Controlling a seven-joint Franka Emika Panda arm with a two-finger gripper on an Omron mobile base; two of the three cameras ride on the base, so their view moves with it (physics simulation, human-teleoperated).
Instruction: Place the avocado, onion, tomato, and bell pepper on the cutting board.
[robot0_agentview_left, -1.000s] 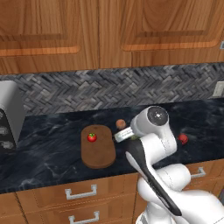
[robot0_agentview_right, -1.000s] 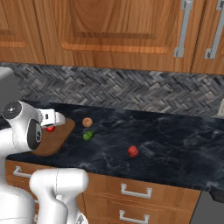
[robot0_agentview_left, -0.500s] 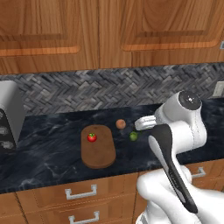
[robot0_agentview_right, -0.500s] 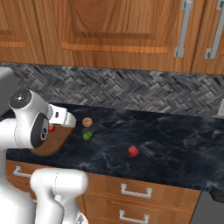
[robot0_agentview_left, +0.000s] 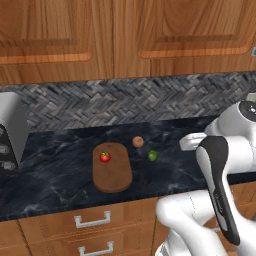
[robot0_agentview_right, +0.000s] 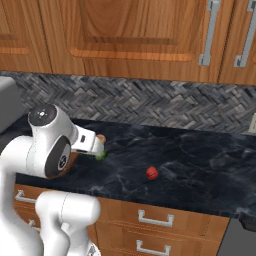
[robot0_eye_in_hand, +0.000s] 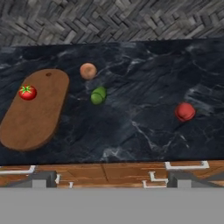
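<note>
Gaping gripper (robot0_eye_in_hand: 112, 186), nothing held

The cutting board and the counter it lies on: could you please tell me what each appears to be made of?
The cutting board looks like wood with a matte finish: even warm brown, faint grain. The counter looks like polished dark stone, perhaps marble or granite: near black with pale veins and a slight sheen. As a rendered scene, both are surface looks only.

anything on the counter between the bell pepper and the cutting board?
The avocado sits roughly on the line from the bell pepper to the cutting board, close to the board's edge; the onion lies just beyond it. Otherwise bare counter.
</note>
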